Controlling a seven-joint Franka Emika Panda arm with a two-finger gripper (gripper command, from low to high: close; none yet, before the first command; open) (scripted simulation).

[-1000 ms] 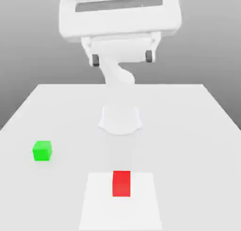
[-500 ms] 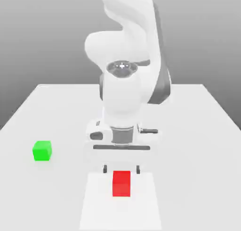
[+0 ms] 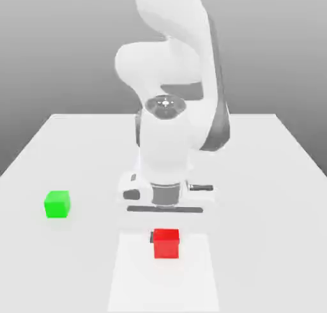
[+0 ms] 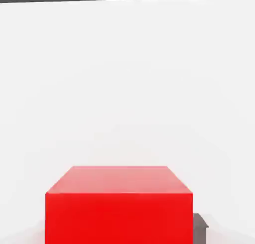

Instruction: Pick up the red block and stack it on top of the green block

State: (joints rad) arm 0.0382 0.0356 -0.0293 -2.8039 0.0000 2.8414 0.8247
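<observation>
Reaching straight down, the gripper (image 3: 165, 232) clamps the red block (image 3: 166, 244).

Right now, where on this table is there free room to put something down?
Bare white tabletop lies free on the exterior view's right, and between the bright green cube and the arm. It is crowded around the bright red cube, beneath the tool.

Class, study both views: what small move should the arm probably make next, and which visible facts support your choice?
Probably a short straight lift. The gripper has its fingers closed on the red block, which is slightly off the table; a dark fingertip presses its side. The green block stands apart toward the exterior view's left, so the red one should rise further before travelling sideways.
</observation>
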